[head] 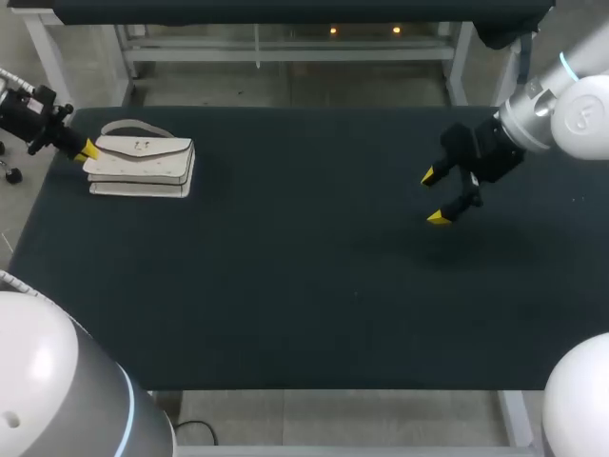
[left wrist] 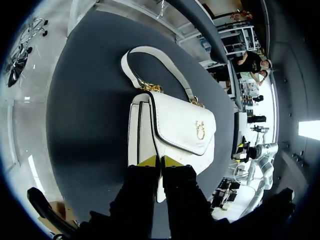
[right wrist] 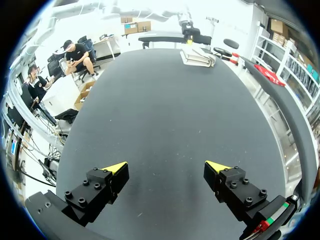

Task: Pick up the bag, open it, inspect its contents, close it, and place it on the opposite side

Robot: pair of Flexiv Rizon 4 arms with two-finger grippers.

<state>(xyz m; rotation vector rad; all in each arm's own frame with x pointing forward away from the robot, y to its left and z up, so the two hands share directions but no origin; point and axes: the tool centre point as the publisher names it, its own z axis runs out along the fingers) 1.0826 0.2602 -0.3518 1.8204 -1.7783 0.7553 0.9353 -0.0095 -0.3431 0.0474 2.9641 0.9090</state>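
Two grippers are in view, and only the left gripper (left wrist: 161,161) is engaging the work. Its fingers are standing narrow and appear to be pinching a thin end edge of the white handbag (left wrist: 175,125), whose flap and chain-linked strap (left wrist: 150,52) are lying straight ahead of the fingertips on the dark table (head: 304,286). Pick-up is judged to be the step in hand, the bag not yet lifted. The next move is calling for an opening of the left gripper before any lift. The right gripper (head: 440,197) is hanging spread wide, well apart from the bag, holding nothing.
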